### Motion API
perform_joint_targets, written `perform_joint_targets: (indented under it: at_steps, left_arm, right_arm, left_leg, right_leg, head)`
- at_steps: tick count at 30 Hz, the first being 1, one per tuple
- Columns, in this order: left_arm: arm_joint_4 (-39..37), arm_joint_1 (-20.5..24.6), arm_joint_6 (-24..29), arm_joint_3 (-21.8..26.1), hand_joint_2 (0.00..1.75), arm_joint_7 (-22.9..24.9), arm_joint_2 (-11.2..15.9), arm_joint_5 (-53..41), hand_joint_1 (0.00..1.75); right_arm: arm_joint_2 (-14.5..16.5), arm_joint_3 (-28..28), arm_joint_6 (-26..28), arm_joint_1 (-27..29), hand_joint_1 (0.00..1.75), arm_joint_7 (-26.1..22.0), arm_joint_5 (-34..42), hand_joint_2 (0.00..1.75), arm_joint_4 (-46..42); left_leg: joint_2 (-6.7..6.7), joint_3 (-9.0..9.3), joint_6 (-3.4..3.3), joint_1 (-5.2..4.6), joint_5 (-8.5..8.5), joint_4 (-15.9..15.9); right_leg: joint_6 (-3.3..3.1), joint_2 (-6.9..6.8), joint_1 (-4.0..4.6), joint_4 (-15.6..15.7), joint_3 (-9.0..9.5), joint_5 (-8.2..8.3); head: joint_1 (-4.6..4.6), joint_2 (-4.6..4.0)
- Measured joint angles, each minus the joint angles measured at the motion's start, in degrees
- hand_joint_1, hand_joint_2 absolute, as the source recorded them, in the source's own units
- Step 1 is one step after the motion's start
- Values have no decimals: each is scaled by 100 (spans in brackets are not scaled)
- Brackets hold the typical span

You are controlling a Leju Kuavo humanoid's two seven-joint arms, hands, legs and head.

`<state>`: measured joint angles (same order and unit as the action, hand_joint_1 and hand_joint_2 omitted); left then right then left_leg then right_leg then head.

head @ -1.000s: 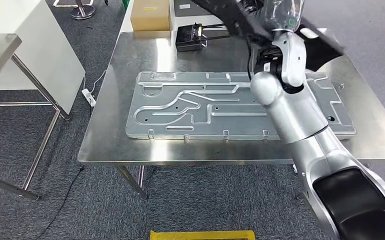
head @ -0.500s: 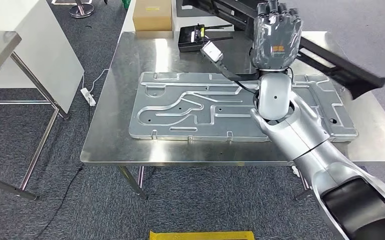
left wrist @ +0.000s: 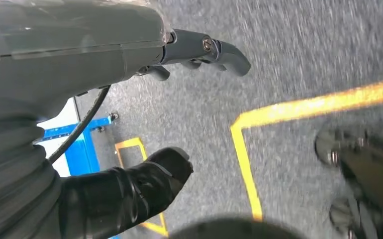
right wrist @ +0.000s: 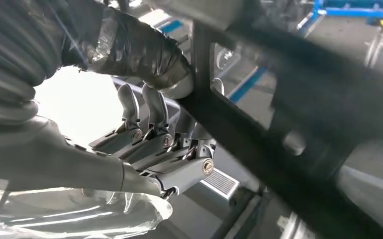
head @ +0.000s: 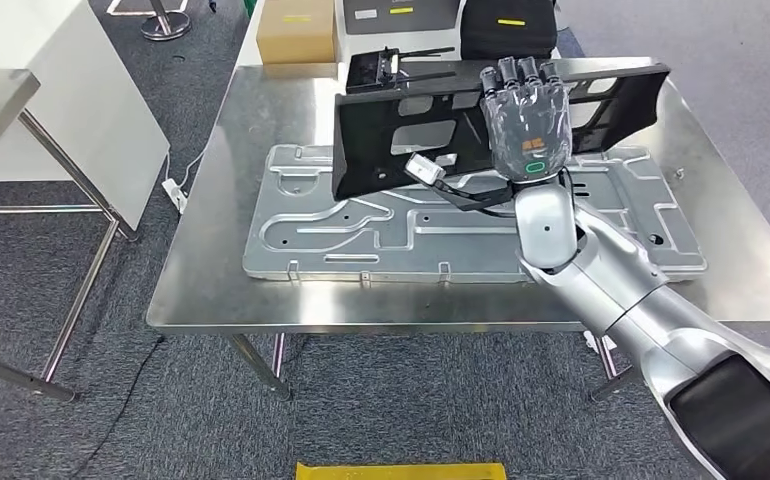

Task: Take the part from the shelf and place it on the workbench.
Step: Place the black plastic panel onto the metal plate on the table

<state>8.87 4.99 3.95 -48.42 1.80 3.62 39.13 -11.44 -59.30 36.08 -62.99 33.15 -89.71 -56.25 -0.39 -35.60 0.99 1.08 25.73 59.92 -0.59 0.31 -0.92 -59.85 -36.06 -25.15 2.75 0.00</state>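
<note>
Head view has my right hand (head: 528, 125) raised above the workbench (head: 211, 260), fingers wrapped over the top edge of the part (head: 401, 140), a long black panel with cut-outs that I hold upright and slightly tilted. It hangs above the large silver stamped plate (head: 361, 225) lying flat on the bench. In the right wrist view my thumb (right wrist: 144, 52) presses one face of the panel while my fingers (right wrist: 149, 137) curl round the other. My left hand (left wrist: 130, 74) hangs over grey carpet with a yellow floor line (left wrist: 289, 107), holding nothing, fingers apart. Beyond the bench sits a cardboard box (head: 296, 30).
</note>
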Motion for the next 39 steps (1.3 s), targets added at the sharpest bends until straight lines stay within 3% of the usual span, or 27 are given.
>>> perform_joint_targets:
  at_steps: [2,4,5,6,8,10,13,15,17,19,20,21,22,24,26,29,31,35,36,37,39]
  left_arm:
    - [0,7,8,-21,175,1,-2,5,0]
    - [0,9,14,-31,175,1,-2,9,0]
    - [0,2,14,-34,175,1,-2,10,0]
    - [0,-5,14,-37,175,2,-2,10,0]
    - [0,-10,14,-42,175,6,-2,10,0]
    - [-8,-3,15,-47,175,12,13,9,0]
    - [-17,23,14,-56,175,17,22,8,0]
    - [-17,25,14,-65,175,21,20,8,0]
    - [-17,20,14,-72,175,24,16,8,0]
    - [-17,29,14,-74,175,25,14,11,0]
    - [-17,36,15,-75,175,25,13,13,0]
    - [-17,39,15,-75,175,24,12,15,0]
    - [-17,40,16,-76,175,24,10,17,0]
    - [-17,34,16,-77,175,25,7,17,0]
    - [-17,37,16,-78,175,25,5,17,0]
    - [-17,37,16,-80,175,25,1,17,0]
    - [-17,35,15,-82,175,25,-3,18,0]
    - [-17,39,14,-90,175,25,-4,19,0]
    - [-17,36,14,-95,175,25,-4,19,0]
    - [-17,33,14,-101,175,25,-4,19,0]
    - [-17,32,16,-119,175,25,-2,19,0]
  right_arm:
    - [-1,-67,53,0,175,1,1,175,46]
    - [-2,-142,87,13,175,1,1,175,96]
    - [-2,-176,94,24,175,1,1,175,122]
    - [-3,-207,98,33,175,1,1,175,149]
    - [-2,-245,100,42,175,1,1,175,190]
    - [-2,-262,103,33,175,1,1,175,222]
    - [-3,-290,109,41,175,2,1,175,261]
    - [-4,-298,108,47,175,2,1,175,281]
    - [-7,-301,103,28,175,2,1,175,299]
    - [-10,-319,95,25,175,3,1,175,320]
    - [-12,-332,93,35,175,3,1,175,332]
    - [-12,-344,92,45,175,3,1,175,344]
    - [-12,-351,92,49,175,3,1,175,353]
    - [-13,-354,92,40,175,3,1,175,365]
    - [-13,-355,91,30,175,3,1,175,371]
    - [-15,-358,91,30,175,3,1,175,374]
    - [-18,-358,92,24,175,3,5,175,375]
    - [-16,-375,90,21,175,3,7,175,379]
    - [-16,-387,89,22,175,3,7,175,383]
    - [-16,-397,86,22,175,3,7,175,386]
    - [-18,-411,40,-1,175,3,7,175,391]
  left_leg:
    - [7,-248,24,7,298,547]
    - [7,-628,20,6,552,1308]
    - [7,-746,8,3,557,1514]
    - [8,-771,-13,-3,471,1520]
    - [7,-525,-83,-34,58,900]
    - [6,-227,-168,-84,-232,227]
    - [3,-110,-218,-134,-222,-72]
    - [14,-39,-243,-102,-230,-176]
    - [27,41,-278,-70,-236,-258]
    - [30,64,-304,-68,-213,-261]
    - [29,69,-307,-65,-199,-253]
    - [25,76,-301,-58,-181,-240]
    - [19,85,-285,-47,-156,-216]
    - [6,98,-230,-26,-87,-145]
    - [-3,80,-162,-32,-32,-74]
    - [-5,65,-73,-34,-16,-78]
    - [2,18,-22,-17,94,61]
    - [7,-546,15,-11,594,1229]
    - [7,-638,11,-11,587,1370]
    - [7,-632,-1,-12,480,1309]
    - [7,-362,-54,-22,98,672]
  right_leg:
    - [-74,11,3,27,16,-28]
    - [-125,25,38,25,40,-88]
    - [-137,25,57,14,65,-99]
    - [-141,21,75,1,98,-110]
    - [-138,17,100,-20,175,-144]
    - [-115,21,117,-22,204,-186]
    - [-40,22,98,5,176,-186]
    - [22,10,94,-30,171,-235]
    - [77,2,85,-432,-13,-450]
    - [121,1,52,-1161,-418,-730]
    - [143,0,30,-1437,-597,-786]
    - [164,-1,7,-1526,-689,-733]
    - [183,-4,-17,-1392,-665,-571]
    - [208,-15,-50,-677,-363,-150]
    - [188,-15,-43,-163,-136,26]
    - [90,-4,-16,-75,-109,15]
    - [14,-3,-24,-32,-74,30]
    - [-71,-3,3,-4,-26,15]
    - [-78,-1,15,-8,-21,9]
    - [-81,2,26,-12,-13,2]
    - [-73,8,38,-19,11,-18]
  head:
    - [-2,0]
    - [-2,0]
    - [-1,0]
    - [-1,0]
    - [-1,0]
    - [4,0]
    - [7,0]
    - [11,0]
    - [13,0]
    - [12,0]
    - [13,0]
    - [13,0]
    - [13,0]
    - [14,0]
    - [10,0]
    - [8,0]
    - [7,0]
    - [7,0]
    - [7,0]
    - [7,0]
    - [7,0]
